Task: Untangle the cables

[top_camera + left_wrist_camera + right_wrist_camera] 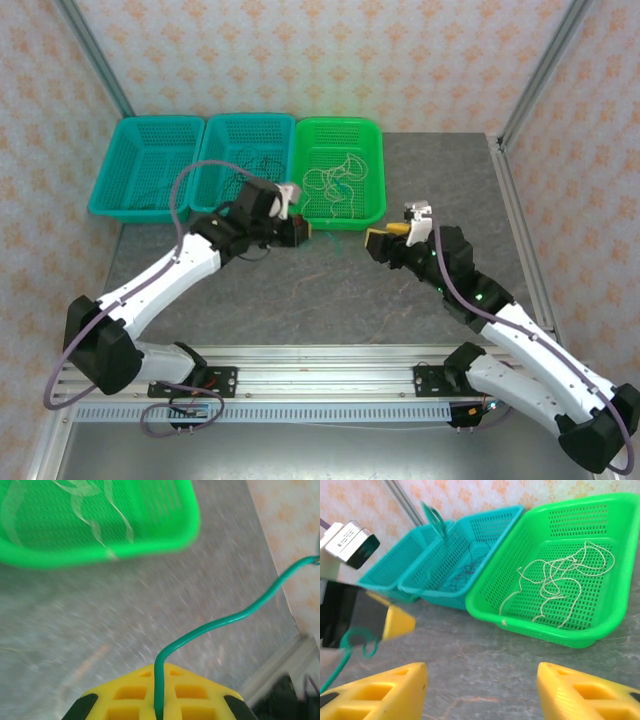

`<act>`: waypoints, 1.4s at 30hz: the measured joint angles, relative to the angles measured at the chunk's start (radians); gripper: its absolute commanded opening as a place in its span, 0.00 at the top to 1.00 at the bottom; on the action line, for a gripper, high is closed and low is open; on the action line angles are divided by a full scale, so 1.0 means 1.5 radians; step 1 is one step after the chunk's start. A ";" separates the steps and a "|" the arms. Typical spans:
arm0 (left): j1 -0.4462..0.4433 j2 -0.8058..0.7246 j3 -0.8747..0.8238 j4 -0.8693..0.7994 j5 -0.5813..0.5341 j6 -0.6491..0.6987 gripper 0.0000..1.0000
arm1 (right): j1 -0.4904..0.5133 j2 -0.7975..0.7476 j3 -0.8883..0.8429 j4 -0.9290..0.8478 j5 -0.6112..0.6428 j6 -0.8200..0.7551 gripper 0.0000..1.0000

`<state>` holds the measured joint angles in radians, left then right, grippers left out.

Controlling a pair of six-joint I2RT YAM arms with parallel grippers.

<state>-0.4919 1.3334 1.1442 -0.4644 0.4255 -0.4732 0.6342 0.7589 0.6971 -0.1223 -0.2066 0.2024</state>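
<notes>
The left hand (159,702) is clamped tight on a green cable (225,621), which trails free above the middle of the surface (330,290), just before the green basket (545,635) at the far edge that holds the whitish cables (555,582). The right hand (482,680) gapes wide, holding nothing. Best, I judge, to lift slowly and keep the loose end from snagging the basket rim.

Two teal baskets (160,120), one green basket (340,122), one green cable (225,621), two robot arms (170,270)
</notes>
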 measured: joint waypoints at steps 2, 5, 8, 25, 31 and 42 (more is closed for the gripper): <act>0.061 -0.001 0.022 -0.005 -0.028 0.001 1.00 | 0.000 -0.017 -0.003 0.009 0.011 0.008 0.34; 0.139 0.005 0.049 -0.024 -0.053 0.009 1.00 | 0.000 -0.030 -0.003 0.009 0.034 0.016 0.34; 0.274 0.054 0.116 -0.033 -0.081 0.020 1.00 | 0.000 -0.046 -0.007 -0.007 0.058 0.018 0.33; 0.567 0.480 0.555 -0.192 -0.181 -0.009 0.60 | 0.000 -0.095 -0.022 -0.093 0.100 0.033 0.33; 0.589 0.468 0.553 -0.216 -0.156 -0.028 0.48 | 0.000 -0.106 -0.022 -0.106 0.117 0.034 0.33; 0.456 -0.032 0.137 -0.077 -0.117 -0.052 0.27 | -0.013 -0.092 -0.051 -0.108 0.321 0.062 0.26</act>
<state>0.1917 1.2854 1.3495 -0.5797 0.2504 -0.5514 0.6144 0.6205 0.6209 -0.2840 0.2752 0.2947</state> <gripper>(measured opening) 0.689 0.725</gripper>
